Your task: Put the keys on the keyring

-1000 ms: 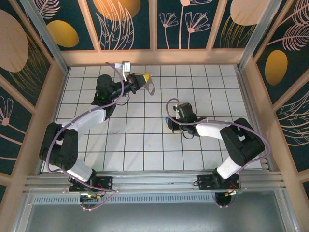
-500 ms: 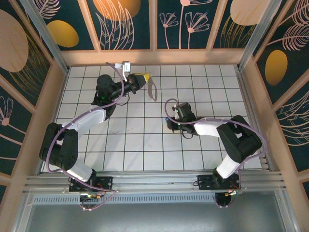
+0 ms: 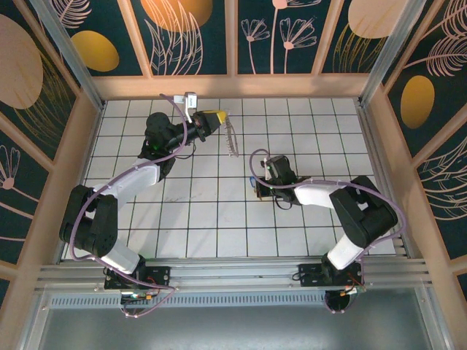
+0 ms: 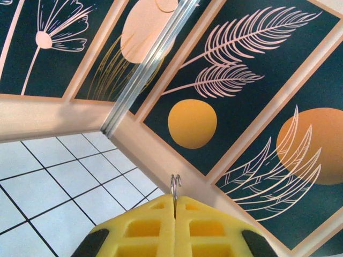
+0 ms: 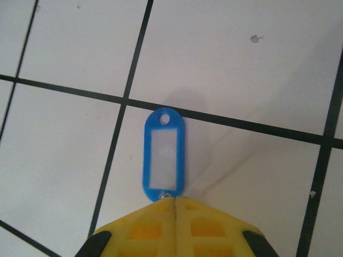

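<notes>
The key head is smooth blue plastic, the fingers at its six o'clock matt yellow, the keyring thin shiny metal.

Key — blue plastic head with a pale label window and a hole at its far end. The near end is clamped in the closed jaws of the right gripper, flat side facing the white-tiled counter.

Keyring — strap hangs edge-on from the left gripper. Its thin metal ring protrudes upright between the closed jaws.

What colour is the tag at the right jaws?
Bright blue tag with a pale label window; clearest in the right wrist view.
</notes>
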Robot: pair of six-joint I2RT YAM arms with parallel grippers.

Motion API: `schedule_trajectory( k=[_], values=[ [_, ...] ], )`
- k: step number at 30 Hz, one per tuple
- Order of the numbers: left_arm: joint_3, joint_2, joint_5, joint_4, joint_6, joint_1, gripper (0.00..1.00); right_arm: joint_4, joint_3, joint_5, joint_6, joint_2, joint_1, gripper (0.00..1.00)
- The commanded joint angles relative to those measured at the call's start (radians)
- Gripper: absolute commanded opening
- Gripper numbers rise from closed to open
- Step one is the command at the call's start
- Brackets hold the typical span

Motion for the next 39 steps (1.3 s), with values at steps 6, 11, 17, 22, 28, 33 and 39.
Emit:
schedule_trajectory(
  k=[6,11,17,22,28,33,39],
  values=[
    [0.001,-0.022,-0.001,0.066,-0.010,-0.005,0.00,-0.014,-0.028,0.013,0.001,-0.081,-0.009,0.00],
    [0.000,-0.023,0.003,0.070,-0.012,-0.005,0.00,-0.010,-0.036,0.000,0.005,-0.112,-0.023,0.00],
    [0.001,-0.021,0.002,0.073,-0.013,-0.005,0.00,-0.002,-0.044,-0.018,0.003,-0.094,-0.023,0.00],
    [0.003,-0.018,0.001,0.075,-0.016,-0.007,0.00,0.012,-0.052,-0.021,0.011,-0.056,-0.023,0.00],
    [0.004,-0.016,0.001,0.075,-0.016,-0.010,0.00,0.025,-0.056,-0.032,0.018,-0.034,-0.023,0.00],
    [0.004,-0.013,-0.001,0.075,-0.015,-0.011,0.00,0.027,-0.050,-0.041,0.020,-0.027,-0.023,0.11],
    [0.004,-0.014,-0.002,0.075,-0.016,-0.011,0.00,0.024,-0.047,-0.039,0.021,-0.024,-0.023,0.15]
  ],
)
